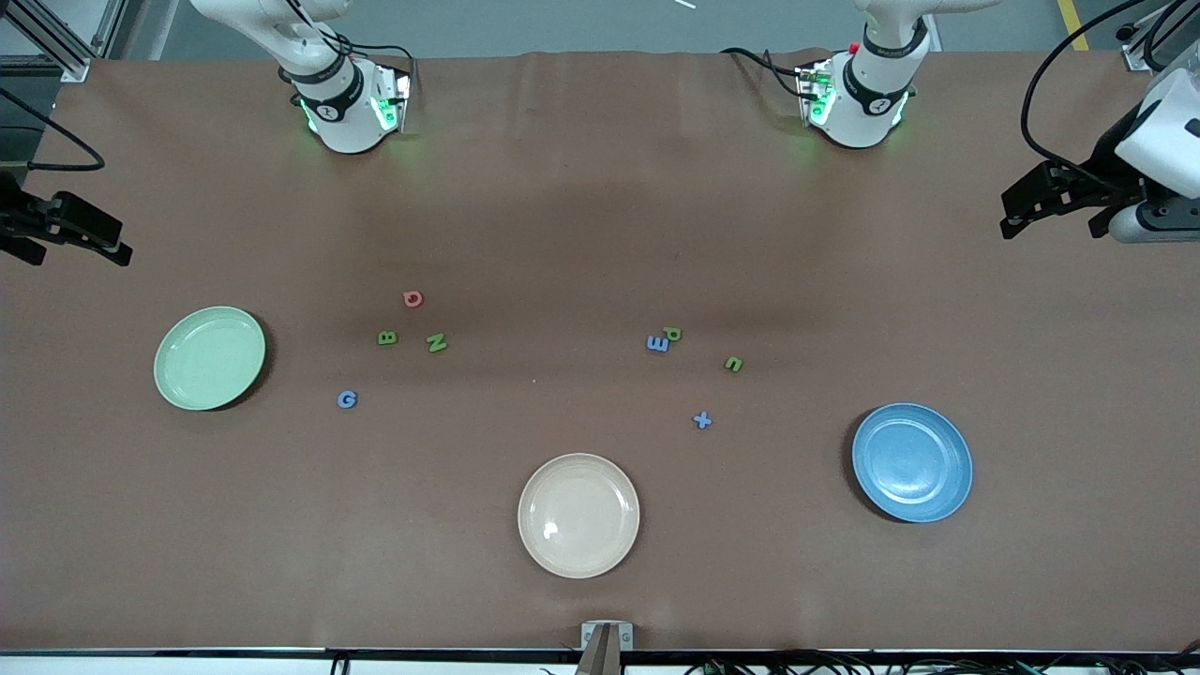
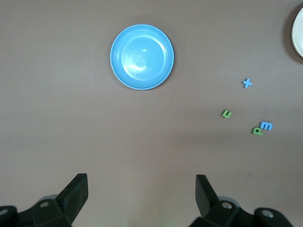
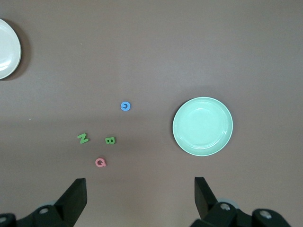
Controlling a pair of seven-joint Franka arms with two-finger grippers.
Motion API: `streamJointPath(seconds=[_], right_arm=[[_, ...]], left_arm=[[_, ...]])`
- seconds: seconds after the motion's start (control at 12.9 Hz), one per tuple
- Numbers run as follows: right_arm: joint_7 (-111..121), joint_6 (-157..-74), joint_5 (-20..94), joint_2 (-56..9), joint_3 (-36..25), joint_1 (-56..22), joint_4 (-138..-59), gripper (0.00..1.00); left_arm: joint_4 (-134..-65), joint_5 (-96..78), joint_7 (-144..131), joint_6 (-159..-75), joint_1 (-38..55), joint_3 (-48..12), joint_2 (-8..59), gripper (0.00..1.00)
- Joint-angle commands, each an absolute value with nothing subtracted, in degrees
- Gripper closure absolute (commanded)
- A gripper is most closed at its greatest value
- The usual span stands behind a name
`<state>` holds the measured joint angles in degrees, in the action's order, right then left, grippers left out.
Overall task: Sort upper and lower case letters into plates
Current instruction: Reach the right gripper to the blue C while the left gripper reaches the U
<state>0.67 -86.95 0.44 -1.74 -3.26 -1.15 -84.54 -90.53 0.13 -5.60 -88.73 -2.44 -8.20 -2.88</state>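
Observation:
The pink Q (image 1: 412, 298), green B (image 1: 387, 337), green N (image 1: 437, 343) and blue G (image 1: 347, 399) lie near the mint green plate (image 1: 209, 358). The blue m (image 1: 657, 344), green P (image 1: 672, 334), green u (image 1: 734, 364) and blue x (image 1: 702, 421) lie toward the blue plate (image 1: 911, 462). Both plates are empty. My left gripper (image 1: 1050, 211) is open and empty, high over the left arm's end of the table; its wrist view shows the blue plate (image 2: 142, 56). My right gripper (image 1: 108, 239) is open and empty over the right arm's end; its wrist view shows the mint plate (image 3: 202, 126).
An empty cream plate (image 1: 578, 515) sits midway between the two plates, nearest the front camera. A small metal bracket (image 1: 607, 637) stands at the table's front edge. Brown table surface lies between the two letter groups.

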Motion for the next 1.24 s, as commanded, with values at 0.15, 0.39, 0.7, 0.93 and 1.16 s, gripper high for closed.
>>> streamJointPath(seconds=[0.15,0.39,0.7,0.93,1.16], right_arm=[[0.5,-86.5,0.1,-2.0,-3.0,-0.8,-83.6,0.00],[0.4,-86.5,0.2,-2.0,-3.0,-0.8,-83.6,0.00],[0.4,-86.5,0.2,-2.1,-3.0,-1.0,-83.6,0.00],[0.4,-86.5,0.4,-3.3,-2.7,-1.6,-83.8,0.00],[0.4,-86.7,0.6,-5.6,-2.7,-3.3,-83.8,0.00]], left_arm=[[-89.0,-0.4,-5.1,-87.6,-2.8,-7.9,-2.5,0.00],[-88.7,-0.7,-4.9,-87.6,-2.5,-8.2,0.2,0.00],[-96.2,-0.7,-8.9,-97.7,-1.8,-10.7,1.8,0.00],[-104.5,-0.3,-19.0,-109.7,-1.8,-16.0,3.7,0.00],[-107.0,0.0,-34.9,-118.2,-0.7,-20.9,10.2,0.00]])
